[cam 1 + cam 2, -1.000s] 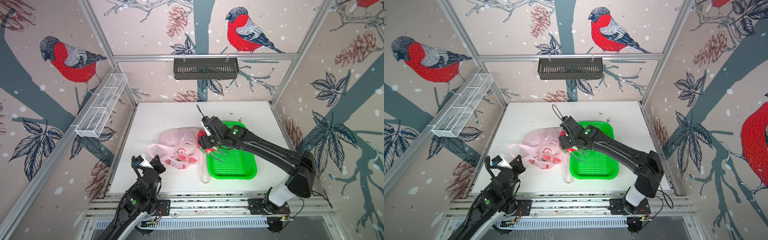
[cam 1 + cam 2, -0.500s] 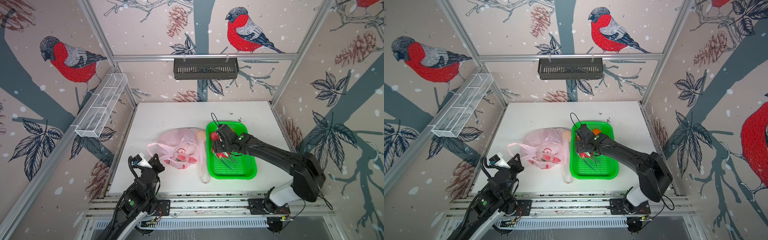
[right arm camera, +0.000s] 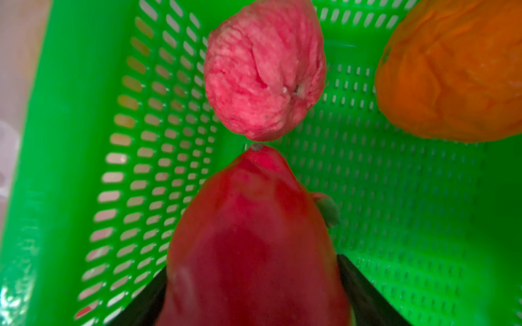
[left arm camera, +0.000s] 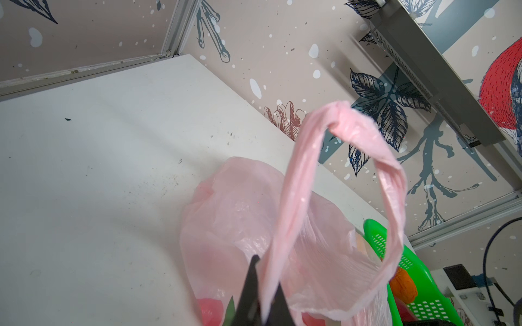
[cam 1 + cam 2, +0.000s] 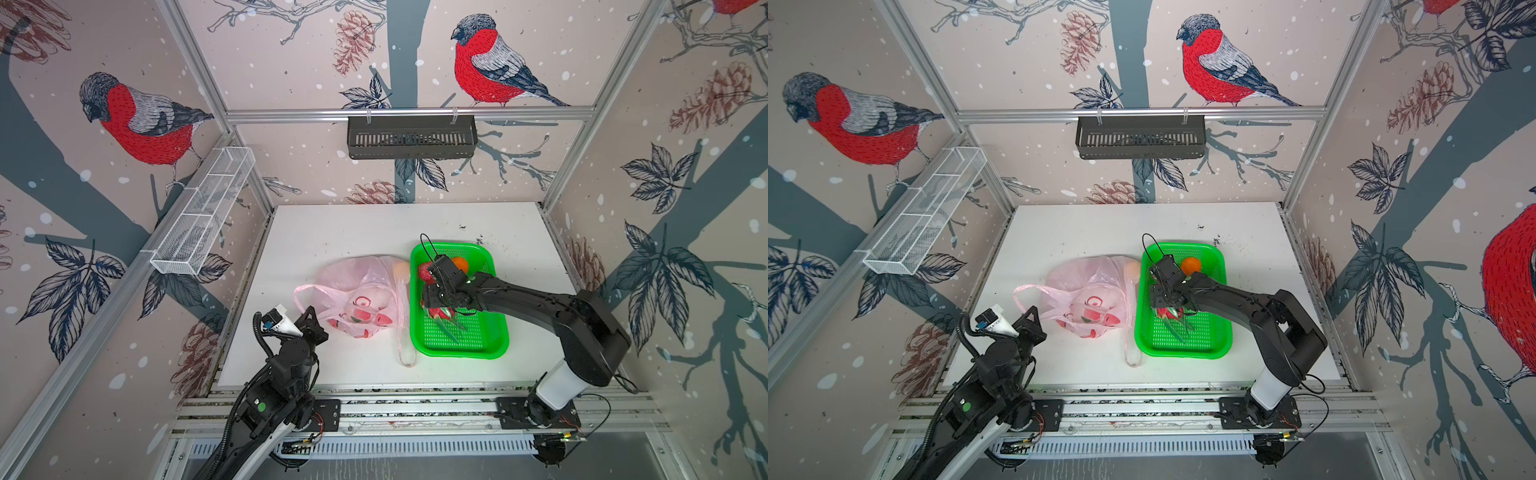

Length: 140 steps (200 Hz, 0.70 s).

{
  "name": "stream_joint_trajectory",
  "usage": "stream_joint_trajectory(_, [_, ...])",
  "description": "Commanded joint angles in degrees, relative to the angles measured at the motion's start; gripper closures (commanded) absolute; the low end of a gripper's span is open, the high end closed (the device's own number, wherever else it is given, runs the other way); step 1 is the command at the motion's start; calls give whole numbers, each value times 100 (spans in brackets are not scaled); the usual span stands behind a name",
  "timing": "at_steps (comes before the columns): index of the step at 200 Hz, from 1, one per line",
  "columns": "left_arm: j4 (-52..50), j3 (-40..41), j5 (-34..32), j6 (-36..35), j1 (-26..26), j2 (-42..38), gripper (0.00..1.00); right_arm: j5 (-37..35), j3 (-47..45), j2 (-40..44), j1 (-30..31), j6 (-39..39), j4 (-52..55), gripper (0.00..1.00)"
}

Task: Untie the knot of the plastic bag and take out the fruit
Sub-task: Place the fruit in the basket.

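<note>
The right gripper is gripping a magenta dragon fruit with green-tipped scales, its jaws standing wide on either flank of it, low inside the bright green perforated plastic basket. The fruit's tip is nearly touching a small bumpy pinkish-red ball, and an orange ball is lying near that. Whether the held fruit is resting on the basket floor I cannot tell. The left gripper, jaws pressed together, is pinching a thin pale pink handle loop of the translucent pale pink plastic bag, which is lying on the white table just beside the basket. No knot is showing and the handles are lying apart, so the unloading step appears to be running. A yellow-orange ball is showing through the film. Next, the right jaws are likely needing to spread, lift clear without knocking the balls, and go back to the bag mouth
</note>
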<state>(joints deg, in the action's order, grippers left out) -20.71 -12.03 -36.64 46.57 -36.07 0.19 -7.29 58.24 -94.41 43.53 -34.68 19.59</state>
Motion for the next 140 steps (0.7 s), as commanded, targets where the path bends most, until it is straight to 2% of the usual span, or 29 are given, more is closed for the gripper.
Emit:
stream_joint_trajectory(1, [-47,-45,-55,24,13,-12,100,86,-6,-102,4,-118,-333,42])
stream_joint_trajectory(37, [-81,-95,-18,9,13,-15,100,54,66,-113,7,-96,-296,19])
stream_joint_trajectory(81, [-75,-129,-7,-54,13,-13,100,-393,619,12,154,38,417,0])
stream_joint_trajectory(140, [-84,-336,26,-186,13,-12,100,-1782,1734,171,1017,268,1313,3])
